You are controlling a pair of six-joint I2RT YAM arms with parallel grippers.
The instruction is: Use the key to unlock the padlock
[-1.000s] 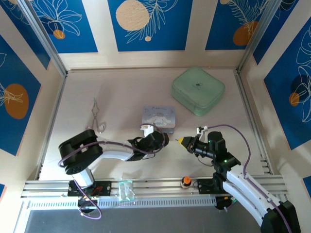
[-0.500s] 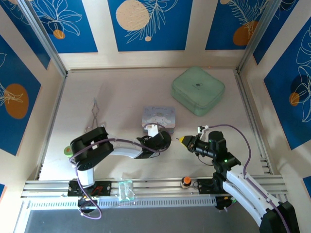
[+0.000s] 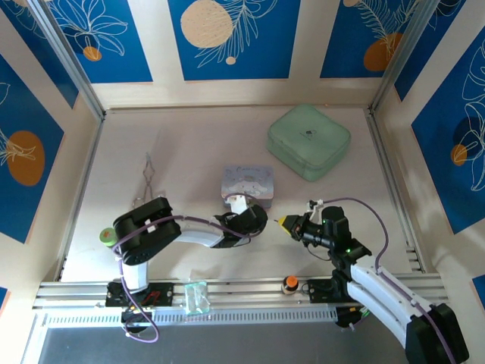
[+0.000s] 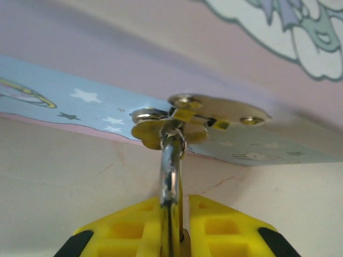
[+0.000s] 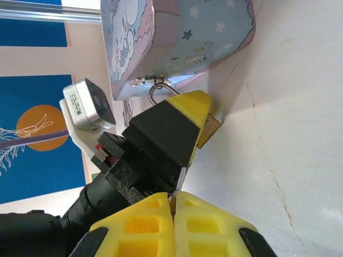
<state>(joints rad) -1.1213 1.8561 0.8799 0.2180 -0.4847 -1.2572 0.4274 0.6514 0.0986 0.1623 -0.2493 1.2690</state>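
The padlock (image 4: 171, 174) hangs by its silver shackle from the hasp on the front of the pastel blue-and-pink tin (image 4: 268, 64). My left gripper (image 4: 181, 202) is shut on it, the yellow pads pressed to either side of the shackle. From the right wrist, the padlock's brass body (image 5: 209, 131) pokes out behind the left gripper's yellow finger (image 5: 190, 110). My right gripper (image 5: 174, 196) is shut on the key (image 5: 181, 179), whose thin blade tip sticks out toward the left gripper. From above, the left gripper (image 3: 258, 220) and the right gripper (image 3: 283, 221) almost meet in front of the tin (image 3: 247, 182).
A mint-green square case (image 3: 308, 141) lies at the back right. Silver forceps (image 3: 149, 180) lie at the left. A small green roll (image 3: 107, 236) sits by the left arm's elbow. An orange knob (image 3: 289, 284) stands on the front rail.
My left arm has swung in toward the tin's front and its jaws have shut on the padlock. My right gripper has stayed put with the key.
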